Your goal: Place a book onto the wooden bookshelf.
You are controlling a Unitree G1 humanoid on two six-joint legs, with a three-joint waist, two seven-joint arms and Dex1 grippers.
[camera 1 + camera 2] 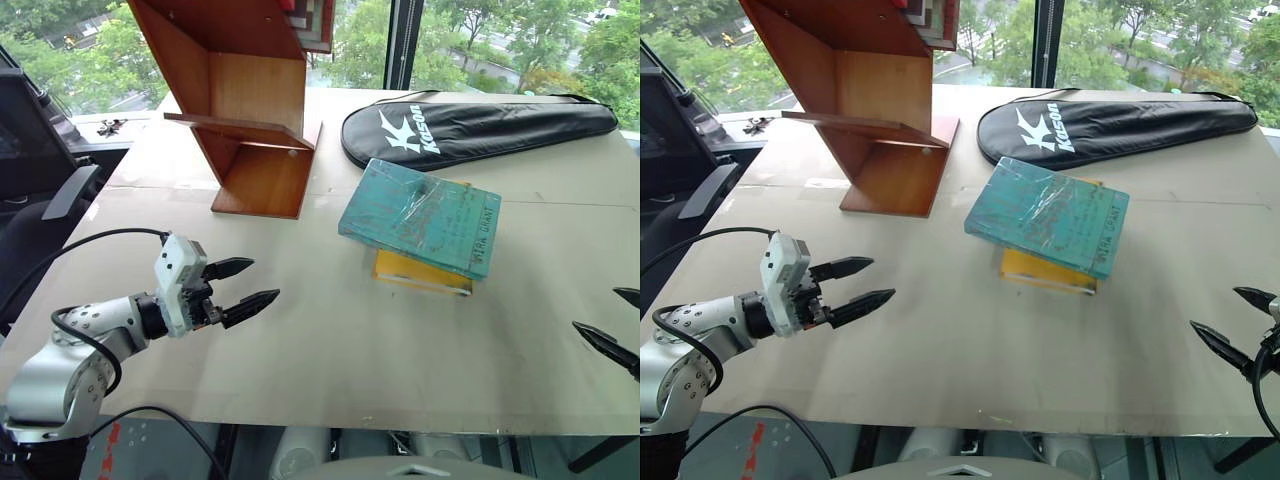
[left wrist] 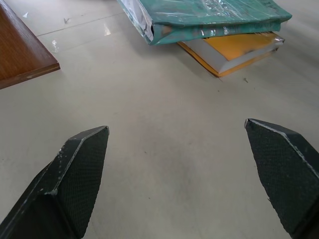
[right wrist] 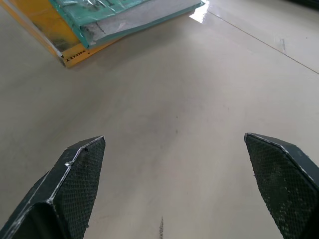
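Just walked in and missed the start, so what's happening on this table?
Nothing is held yet. The teal book lies on a yellow book, apart from the wooden bookshelf. The left tool and right tool hover open over the table, one on each side of the books. A black racket bag lies behind.

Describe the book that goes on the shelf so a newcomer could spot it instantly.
On the table, look to the right of the wooden bookshelf, in front of the black racket bag. Two stacked books lie there. The book is the upper one: large, teal-green, wrapped in shiny crinkled plastic, unlike the yellow-orange book peeking out beneath it.
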